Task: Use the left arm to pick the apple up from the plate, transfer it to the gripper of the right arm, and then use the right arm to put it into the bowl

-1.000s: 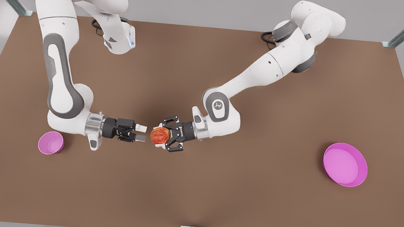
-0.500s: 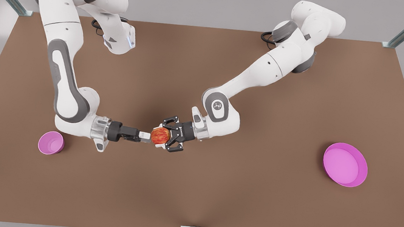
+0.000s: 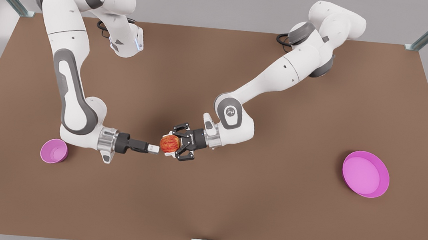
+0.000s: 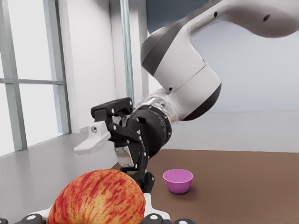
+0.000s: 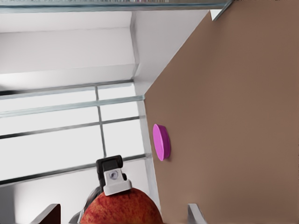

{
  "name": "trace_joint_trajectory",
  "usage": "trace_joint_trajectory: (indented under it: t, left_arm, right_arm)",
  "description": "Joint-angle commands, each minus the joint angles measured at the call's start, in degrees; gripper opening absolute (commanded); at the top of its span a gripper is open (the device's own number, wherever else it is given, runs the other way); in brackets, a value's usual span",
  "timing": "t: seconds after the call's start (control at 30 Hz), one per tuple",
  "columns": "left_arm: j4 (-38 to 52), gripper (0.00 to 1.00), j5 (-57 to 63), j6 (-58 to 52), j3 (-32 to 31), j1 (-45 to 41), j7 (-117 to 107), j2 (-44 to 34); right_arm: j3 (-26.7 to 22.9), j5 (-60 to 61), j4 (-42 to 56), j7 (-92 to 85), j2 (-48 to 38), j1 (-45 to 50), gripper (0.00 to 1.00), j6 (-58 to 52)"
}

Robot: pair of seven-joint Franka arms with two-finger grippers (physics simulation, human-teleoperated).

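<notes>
Your left gripper (image 3: pixel 173 144), the splayed black one, clasps the small round red-and-yellow apple (image 3: pixel 169 143) above the middle of the brown desk (image 3: pixel 205 199). Your right gripper (image 3: pixel 154 149) has its slim white-tipped fingers spread beside the apple. The small deep pink bowl (image 3: pixel 54 151) sits near one side edge, the wide pink plate (image 3: pixel 365 174) near the opposite.
</notes>
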Motion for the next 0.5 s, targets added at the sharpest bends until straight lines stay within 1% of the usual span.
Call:
trace_joint_trajectory:
  t: [0.0,0.2,0.33,0.4,0.47]
  left_arm:
    - [0.02,0.71,0.15,-0.23,-0.02,0.0,0.29,-0.11]
    - [0.02,0.71,0.15,-0.23,-0.02,0.0,0.29,-0.11]
    - [0.02,0.71,0.15,-0.23,-0.02,0.09,0.29,-0.11]
    - [0.02,0.71,0.15,-0.23,-0.02,0.09,0.29,-0.11]
    - [0.02,0.71,0.15,-0.23,-0.02,0.09,0.29,-0.11]
  right_arm:
    - [0.03,-0.4,0.01,-0.59,0.01,0.09,1.0,0.91]
    - [0.65,-0.04,-0.69,-1.91,0.01,0.53,1.0,0.56]
    - [2.49,-0.04,-1.13,-1.73,-0.86,-0.26,1.0,0.03]
    - [4.6,-0.04,-2.01,-1.73,-1.3,-1.93,1.0,0.03]
    - [4.78,-0.04,-2.28,-2.61,-1.22,-1.84,1.0,0.21]
